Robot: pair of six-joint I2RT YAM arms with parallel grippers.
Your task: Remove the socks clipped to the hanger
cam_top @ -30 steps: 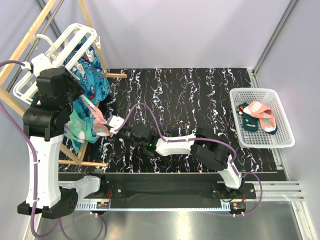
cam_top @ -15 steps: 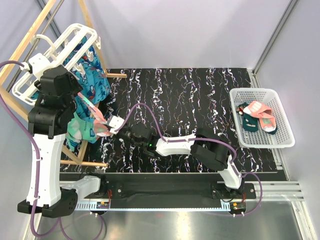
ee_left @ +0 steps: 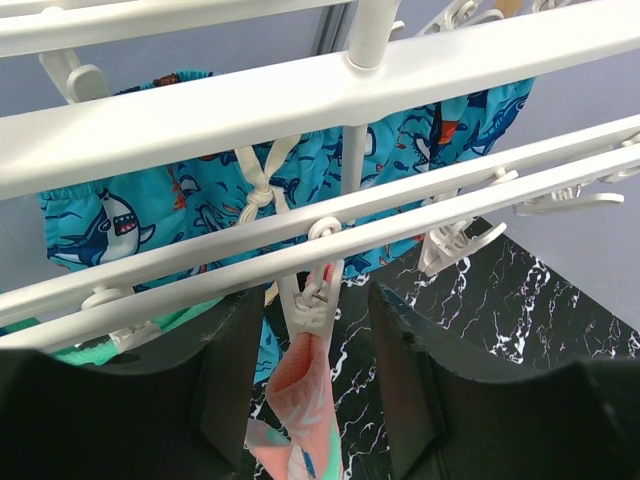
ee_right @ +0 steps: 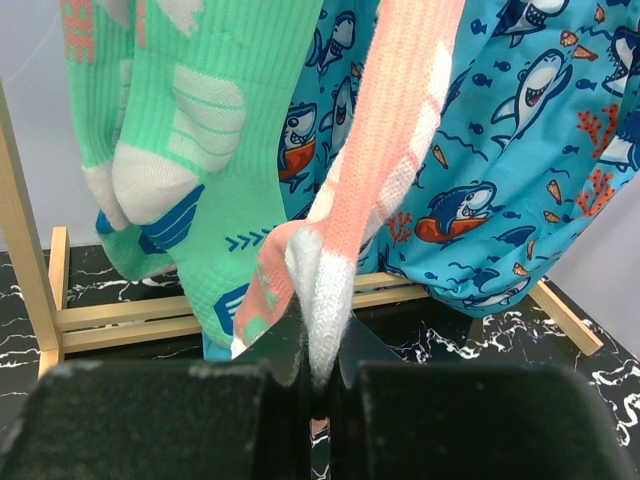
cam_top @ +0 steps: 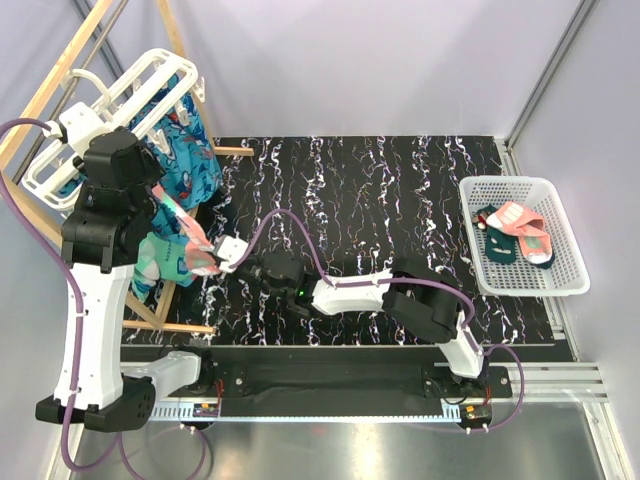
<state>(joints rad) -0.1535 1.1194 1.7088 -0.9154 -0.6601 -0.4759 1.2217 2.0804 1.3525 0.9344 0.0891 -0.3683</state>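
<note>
The white hanger [cam_top: 130, 95] hangs at the far left, its bars crossing the left wrist view [ee_left: 300, 95]. A coral-pink sock [ee_right: 390, 170] hangs from a white clip [ee_left: 315, 300]; it also shows in the left wrist view [ee_left: 305, 400]. My right gripper [ee_right: 318, 375] is shut on the sock's white toe end, seen from above by the hanger [cam_top: 215, 258]. My left gripper [ee_left: 318, 385] is open, one finger on each side of that clip. A mint-green sock [ee_right: 190, 130] and blue shark-print fabric [ee_right: 520, 170] hang beside it.
A wooden pole frame [cam_top: 60, 80] holds the hanger, with low rails [ee_right: 140, 315] behind the socks. A white mesh basket [cam_top: 525, 235] at the right holds coral and dark teal socks [cam_top: 515, 232]. The table top [cam_top: 380, 190] is black marbled.
My left arm has shifted slightly along the hanger, and the hanger has swung a little. My right gripper stays shut on the coral sock.
</note>
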